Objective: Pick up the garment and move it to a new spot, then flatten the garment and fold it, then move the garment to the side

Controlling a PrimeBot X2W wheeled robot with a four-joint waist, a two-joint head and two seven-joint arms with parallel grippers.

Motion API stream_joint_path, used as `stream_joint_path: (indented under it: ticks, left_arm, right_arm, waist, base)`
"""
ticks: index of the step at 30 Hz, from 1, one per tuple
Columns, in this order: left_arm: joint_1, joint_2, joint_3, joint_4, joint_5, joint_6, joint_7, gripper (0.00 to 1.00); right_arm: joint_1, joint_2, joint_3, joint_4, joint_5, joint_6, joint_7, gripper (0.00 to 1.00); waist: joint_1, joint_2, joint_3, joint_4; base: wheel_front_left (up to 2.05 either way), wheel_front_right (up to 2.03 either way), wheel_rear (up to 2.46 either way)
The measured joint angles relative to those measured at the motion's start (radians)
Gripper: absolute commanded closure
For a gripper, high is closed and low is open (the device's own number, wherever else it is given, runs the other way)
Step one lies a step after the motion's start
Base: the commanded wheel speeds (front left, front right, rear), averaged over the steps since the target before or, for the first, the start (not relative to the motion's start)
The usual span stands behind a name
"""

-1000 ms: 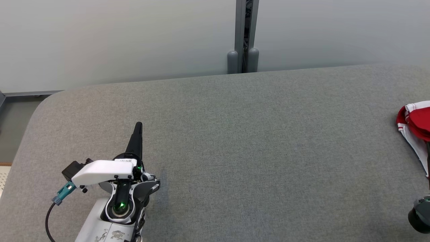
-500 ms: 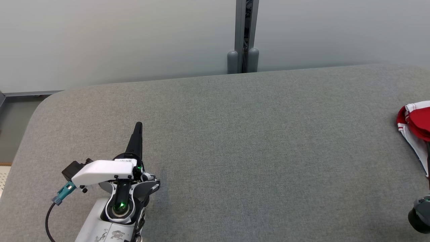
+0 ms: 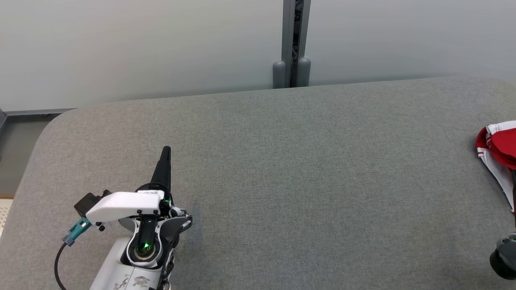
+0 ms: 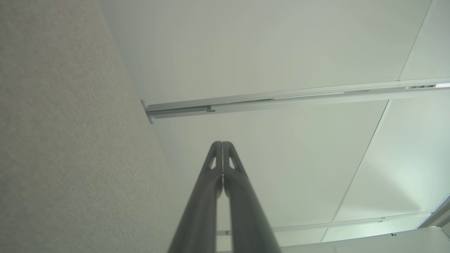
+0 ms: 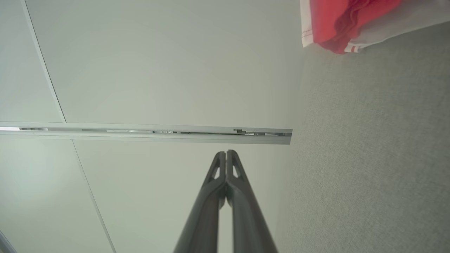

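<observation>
Grey fabric table (image 3: 282, 181), pale wall (image 3: 141, 48) behind; garment (image 3: 500, 143) at right edge.

No legible text. One candidate: a small white label (image 3: 151, 193) with dark print on the housing of the left gripper (image 3: 165, 150), lower left of the head view. The print is too small to read.

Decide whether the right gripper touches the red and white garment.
Apart. Right wrist view: the right gripper's shut tips sit well clear of the garment.
</observation>
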Motion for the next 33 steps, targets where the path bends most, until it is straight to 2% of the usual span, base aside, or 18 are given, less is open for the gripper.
stream_joint_path:
  ticks: [33]
  left_arm:
    - [0.000, 0.000, 0.000, 0.000, 0.000, 0.000, 0.000, 1.00]
  right_arm:
    - [0.000, 0.000, 0.000, 0.000, 0.000, 0.000, 0.000, 1.00]
  waist:
    - [0.0000, 0.0000, 0.000, 0.000]
  base:
    - [0.00, 0.00, 0.00]
